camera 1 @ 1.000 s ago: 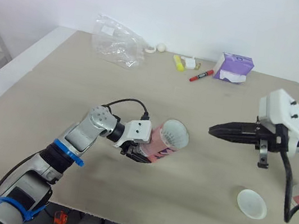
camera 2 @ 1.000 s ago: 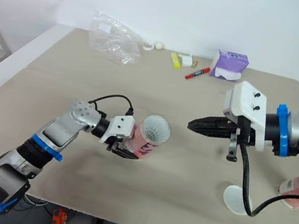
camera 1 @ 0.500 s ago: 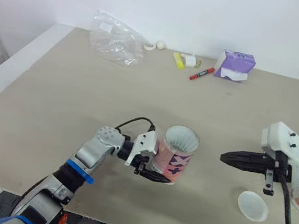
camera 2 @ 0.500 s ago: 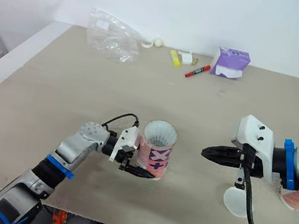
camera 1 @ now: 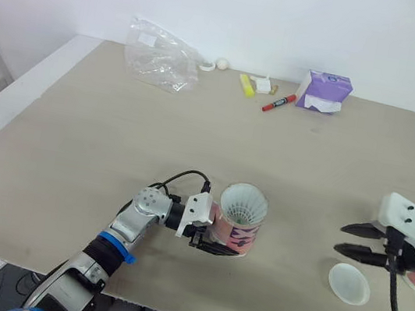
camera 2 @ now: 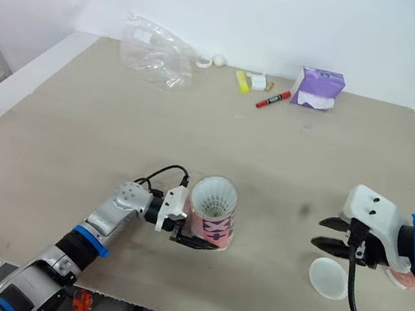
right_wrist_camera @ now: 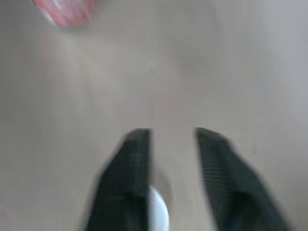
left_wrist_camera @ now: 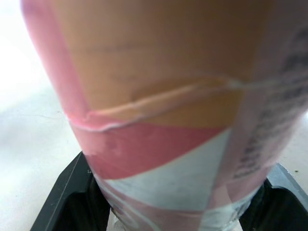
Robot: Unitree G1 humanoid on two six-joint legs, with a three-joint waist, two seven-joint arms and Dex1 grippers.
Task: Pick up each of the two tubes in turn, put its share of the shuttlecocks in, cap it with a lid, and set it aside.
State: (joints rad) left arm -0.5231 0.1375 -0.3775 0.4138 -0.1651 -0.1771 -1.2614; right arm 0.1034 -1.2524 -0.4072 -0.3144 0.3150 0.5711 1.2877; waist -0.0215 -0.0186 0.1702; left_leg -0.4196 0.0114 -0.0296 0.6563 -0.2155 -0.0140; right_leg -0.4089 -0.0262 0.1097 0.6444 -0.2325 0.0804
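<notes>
Tube (camera 1: 240, 225), pink with printed pattern, mouth up, at 6 o'clock on the table (camera 1: 78, 127) near its front edge; a white feathered shuttlecock (camera 1: 244, 205) shows inside the mouth. Left gripper (camera 1: 218, 241) is clamped on the tube's lower part, one black finger on either side. Lid (camera 1: 349, 283), white, round, lies flat at 4 o'clock, just below the right gripper (camera 1: 346, 238), whose fingers stand apart, holding nothing. Second pink tube (camera 2: 401, 279), mostly hidden, sits behind that gripper. Far edge, 11 to 1 o'clock: crumpled clear plastic bag (camera 1: 162, 58), white ball (camera 1: 223, 64), yellow item (camera 1: 247, 85), red marker (camera 1: 279, 104), purple box (camera 1: 324, 93).
</notes>
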